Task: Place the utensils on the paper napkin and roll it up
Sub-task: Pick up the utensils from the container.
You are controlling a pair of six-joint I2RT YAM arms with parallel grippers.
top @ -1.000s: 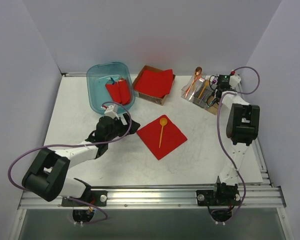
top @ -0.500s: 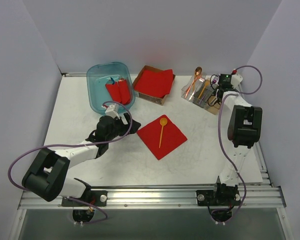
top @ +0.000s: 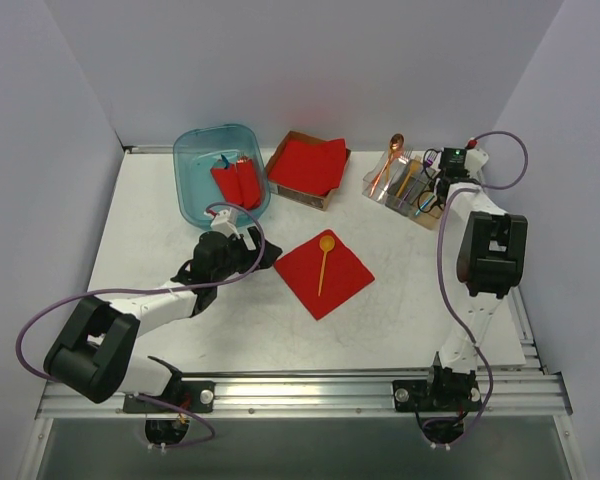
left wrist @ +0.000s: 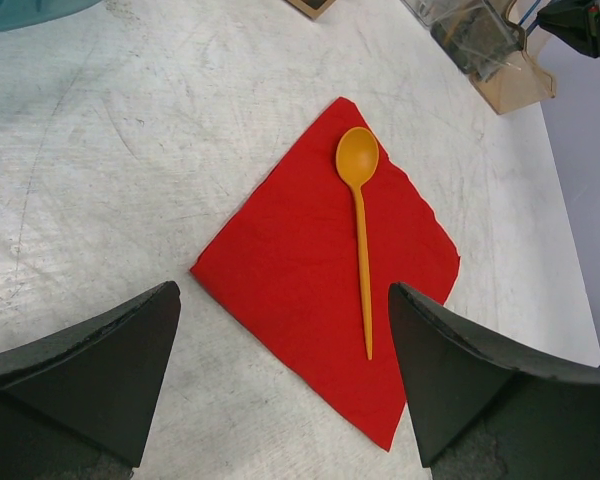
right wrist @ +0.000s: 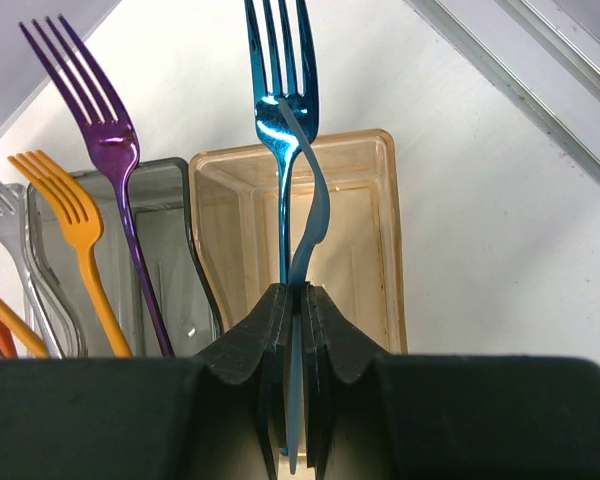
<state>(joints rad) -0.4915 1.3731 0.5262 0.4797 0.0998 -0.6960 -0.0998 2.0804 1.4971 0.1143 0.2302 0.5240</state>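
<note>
Paper napkin: a thin, plain, bright red square (left wrist: 300, 270) lay flat on the white table (top: 180, 300) near its middle, turned corner-on like a diamond.
Orange-yellow spoon: it (left wrist: 360, 225) rested on the napkin's right half, bowl toward the far corner, handle tip just inside the near edge.
Blue fork: shiny blue (right wrist: 283, 150), upright, tines up, in front of the tan clear compartment (right wrist: 365, 240).
Purple fork: it (right wrist: 118, 170) stood tilted in the grey compartment, beside an orange fork (right wrist: 80, 235).
Right gripper: it (right wrist: 297, 300) was pressed together on a blue knife's handle.
Left gripper: it (left wrist: 283, 330) hung wide apart, holding nothing, just left of the napkin.
Top view only: the blue bin (top: 195, 200) with red rolled bundles (top: 237, 182), the cardboard box of red napkins (top: 308, 165), and both arms.
Left wrist view only: the napkin's ragged edges.
Right wrist view only: the clamp on the knife and the fork colours.
</note>
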